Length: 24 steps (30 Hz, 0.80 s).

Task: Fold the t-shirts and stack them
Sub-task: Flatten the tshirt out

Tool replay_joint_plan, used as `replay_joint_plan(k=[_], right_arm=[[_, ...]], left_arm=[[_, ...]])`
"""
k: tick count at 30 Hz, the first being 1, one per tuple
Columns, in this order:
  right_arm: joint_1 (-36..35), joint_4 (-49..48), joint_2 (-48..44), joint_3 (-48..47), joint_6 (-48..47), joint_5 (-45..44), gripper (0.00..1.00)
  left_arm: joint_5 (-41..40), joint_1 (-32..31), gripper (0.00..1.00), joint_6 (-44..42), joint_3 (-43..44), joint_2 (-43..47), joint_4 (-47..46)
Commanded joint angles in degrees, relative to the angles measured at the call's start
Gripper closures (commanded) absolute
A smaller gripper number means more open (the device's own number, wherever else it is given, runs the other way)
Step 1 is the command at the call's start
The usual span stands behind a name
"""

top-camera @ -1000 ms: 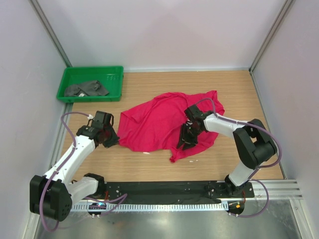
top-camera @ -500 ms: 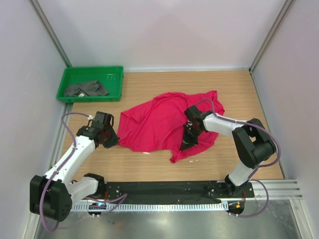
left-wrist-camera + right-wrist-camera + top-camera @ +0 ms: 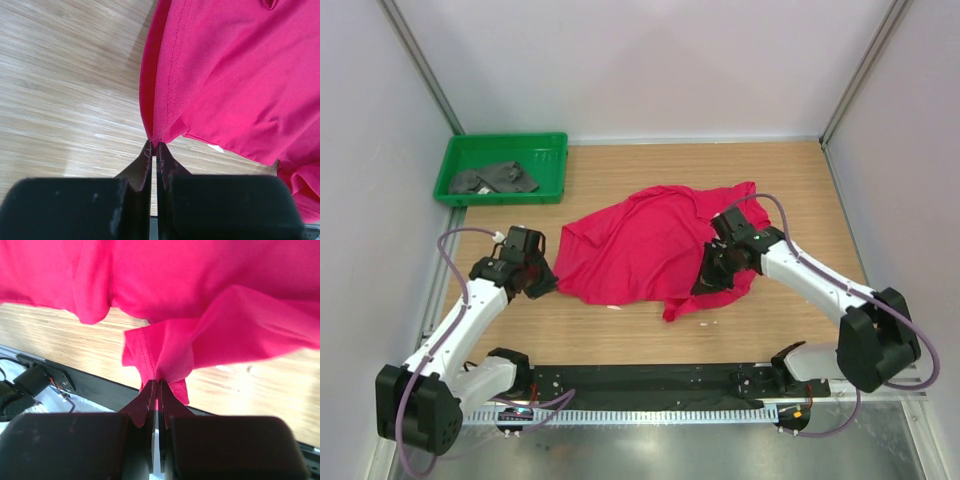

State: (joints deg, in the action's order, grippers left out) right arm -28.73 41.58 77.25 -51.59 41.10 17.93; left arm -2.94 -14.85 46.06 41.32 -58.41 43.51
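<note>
The crimson-red t-shirt (image 3: 640, 245) lies crumpled across the middle of the wooden table. My left gripper (image 3: 548, 283) is shut on the shirt's left edge (image 3: 160, 100); in the left wrist view the cloth comes to a point between my fingertips (image 3: 154, 145). My right gripper (image 3: 705, 283) is shut on a bunched hem of the red shirt (image 3: 165, 350) near its front right part and holds it lifted off the table. The dark grey t-shirt (image 3: 495, 179) lies crumpled in the green tray.
The green plastic tray (image 3: 550, 165) stands at the back left corner. Grey walls close in the table on three sides. A black base rail (image 3: 650, 380) runs along the near edge. A small white scrap (image 3: 613, 308) lies on the wood by the shirt's front edge.
My right arm has swung outward to the right and its gripper has moved right with the red hem, lifting it. My left gripper has stayed in place, still at the shirt's left edge.
</note>
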Motion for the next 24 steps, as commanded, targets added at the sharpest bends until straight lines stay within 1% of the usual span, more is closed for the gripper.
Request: replay_joint_plan(k=[1, 4, 5, 7, 8, 9, 11, 12, 13, 14, 17, 18, 24], right_arm=[[2.5, 3.2, -7.4, 1.0, 0.6, -1.5, 0.92], [5.3, 5.5, -11.5, 4.2, 0.0, -1.2, 0.91], [6.2, 5.7, -14.6, 6.8, 0.4, -0.6, 0.91], [8.1, 5.3, -17.4, 9.6, 1.2, 1.2, 0.89], [8.3, 4.0, -18.5, 12.0, 1.8, 1.8, 0.88], [8.3, 3.2, -20.3, 13.4, 3.3, 2.5, 0.82], [8.4, -0.9, -21.3, 17.7, 5.0, 5.0, 0.81], [8.5, -2.3, -21.7, 19.1, 7.0, 5.9, 0.90], [8.4, -3.8, -22.0, 20.2, 7.9, 6.2, 0.95], [8.4, -5.4, -22.2, 21.9, 9.1, 5.6, 0.98], [8.3, -7.6, -23.3, 24.6, 11.2, 6.8, 0.98], [8.4, -7.6, -23.5, 24.9, 11.1, 7.4, 0.97], [8.3, -2.7, -24.9, 24.8, 8.0, 5.8, 0.98]], left_arm=[[0.1, 0.3, 1.00, 0.4, 0.3, 3.3, 0.8], [-0.2, 0.3, 1.00, 0.6, 0.4, 4.6, 1.8], [-0.1, 0.3, 1.00, 0.8, 0.6, 4.9, 2.0], [0.1, 0.3, 1.00, 1.0, 0.7, 5.1, 2.5], [0.4, 0.2, 1.00, 1.0, 0.6, 5.2, 2.5], [0.7, 0.3, 1.00, 1.1, 0.4, 5.3, 2.3], [1.3, 0.3, 1.00, 1.6, -0.4, 5.8, 2.0], [1.4, 0.3, 1.00, 1.8, -0.6, 5.8, 1.8], [1.6, 0.3, 1.00, 2.0, -1.2, 5.9, 1.6], [2.1, 0.3, 1.00, 2.3, -1.4, 6.2, 1.6], [2.5, 0.3, 1.00, 2.5, -1.6, 6.5, 1.8], [2.6, 0.3, 1.00, 2.5, -1.6, 6.5, 1.8], [2.6, 0.3, 1.00, 2.4, -1.3, 6.6, 2.2]])
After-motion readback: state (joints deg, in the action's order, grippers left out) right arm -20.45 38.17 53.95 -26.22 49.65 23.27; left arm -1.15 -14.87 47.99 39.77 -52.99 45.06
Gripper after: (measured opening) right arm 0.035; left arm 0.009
